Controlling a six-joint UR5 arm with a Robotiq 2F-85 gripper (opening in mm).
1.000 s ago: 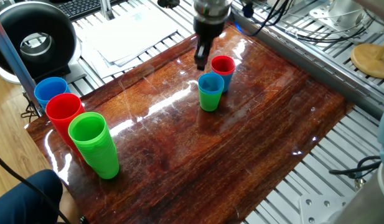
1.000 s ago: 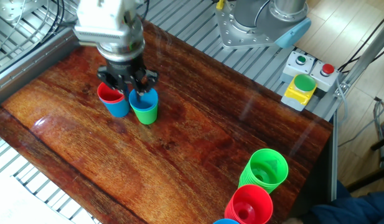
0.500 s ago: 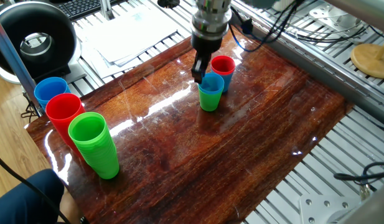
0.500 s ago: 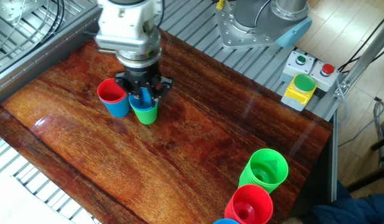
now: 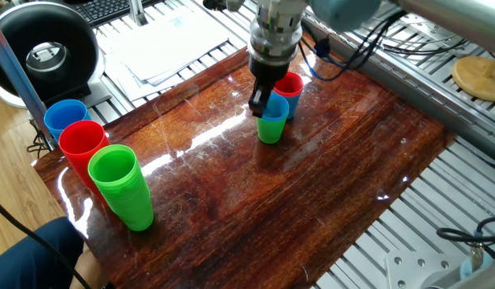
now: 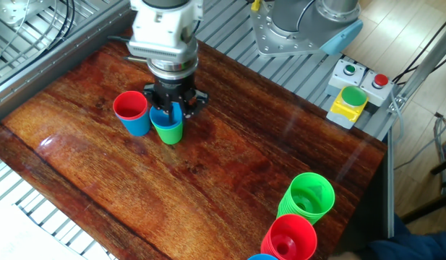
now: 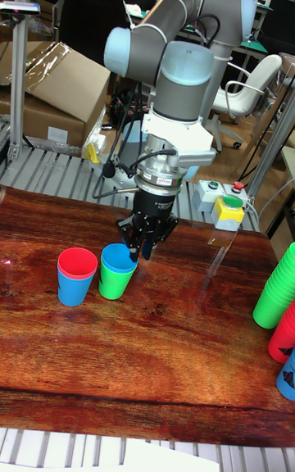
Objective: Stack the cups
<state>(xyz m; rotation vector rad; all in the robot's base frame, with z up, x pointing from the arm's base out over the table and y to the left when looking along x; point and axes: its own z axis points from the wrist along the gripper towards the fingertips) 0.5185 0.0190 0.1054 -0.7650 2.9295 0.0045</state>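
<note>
Two short stacks of cups stand side by side on the wooden table (image 5: 231, 201). A red cup (image 5: 289, 83) (image 6: 130, 105) (image 7: 76, 261) sits inside a blue one (image 6: 138, 126) (image 7: 74, 292). Beside it a blue cup (image 5: 277, 107) (image 7: 116, 257) sits inside a green cup (image 5: 270, 131) (image 6: 168, 133) (image 7: 115, 283). My gripper (image 5: 261, 108) (image 6: 172, 114) (image 7: 136, 252) is low over this second stack. Its fingers straddle the blue cup's rim on the side away from the red cup and look open. The fingertips are not hidden by the cup.
Three taller cup stacks stand at one table corner: green (image 5: 123, 189) (image 6: 309, 195) (image 7: 274, 296), red (image 5: 81, 144) (image 6: 289, 237) and blue (image 5: 64, 116). A button box (image 6: 353, 97) sits off the table edge. A black round device (image 5: 46, 48) is beyond the far corner.
My gripper moved from beside the red cup across to the blue-in-green stack and came down onto the blue cup's rim. The cups have not moved.
</note>
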